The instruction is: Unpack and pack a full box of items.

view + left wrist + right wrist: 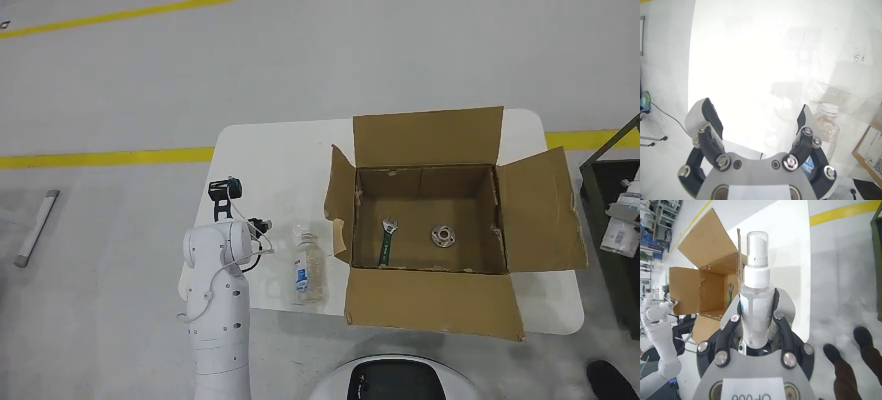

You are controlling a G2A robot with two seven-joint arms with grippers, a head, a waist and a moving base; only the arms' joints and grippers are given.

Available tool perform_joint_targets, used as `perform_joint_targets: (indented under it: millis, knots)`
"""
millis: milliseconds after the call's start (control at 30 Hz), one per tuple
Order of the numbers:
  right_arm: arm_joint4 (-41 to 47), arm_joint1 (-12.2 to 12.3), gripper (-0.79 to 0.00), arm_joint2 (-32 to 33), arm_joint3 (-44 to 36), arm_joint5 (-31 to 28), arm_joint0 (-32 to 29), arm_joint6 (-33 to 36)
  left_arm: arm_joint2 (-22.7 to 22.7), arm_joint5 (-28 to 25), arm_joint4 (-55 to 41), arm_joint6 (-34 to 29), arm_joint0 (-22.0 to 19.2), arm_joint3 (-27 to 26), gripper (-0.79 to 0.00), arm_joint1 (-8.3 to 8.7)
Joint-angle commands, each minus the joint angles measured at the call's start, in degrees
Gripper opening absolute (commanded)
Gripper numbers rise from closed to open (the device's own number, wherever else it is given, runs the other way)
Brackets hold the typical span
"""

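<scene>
An open cardboard box (430, 215) stands on the right half of the white table (270, 150). On its floor lie a green-handled wrench (387, 243) and a small round metal part (443, 236). The box (704, 275) and wrench (730, 293) also show in the right wrist view. A clear water bottle (307, 265) lies on the table left of the box. My left gripper (757, 115) hangs open and empty over bare table, the bottle (827, 123) just beside it. My right gripper (756, 300) is shut on a clear spray bottle (757, 256), held off the table's right edge (622, 215).
The box's four flaps are folded outward; the left flap (342, 200) stands close to the water bottle. A dark green frame (605, 190) stands right of the table, beside my right gripper. The table's far left part is bare.
</scene>
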Motion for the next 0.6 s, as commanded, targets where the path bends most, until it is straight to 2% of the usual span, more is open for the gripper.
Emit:
perform_joint_targets:
  millis: [0, 167, 333, 567]
  knots:
    - [-0.6, 1.1, -0.785, -0.4, -0.1, -1.0, -2.3, 0.0, 0.0, 0.0, 0.0, 0.0, 0.0, 0.0, 0.0, 0.0]
    - [-1.0, 4.0, -0.785, -1.4, 1.0, -1.5, -5.7, 0.0, 0.0, 0.0, 0.0, 0.0, 0.0, 0.0, 0.0, 0.0]
    - [-3.3, 6.2, -0.785, -5.4, 2.3, -1.7, -8.6, 0.0, 0.0, 0.0, 0.0, 0.0, 0.0, 0.0, 0.0, 0.0]
    - [-8.1, 7.7, -0.785, -11.1, 3.4, -1.0, -12.0, -0.1, 0.0, 0.0, 0.0, 0.0, 0.0, 0.0, 0.0, 0.0]
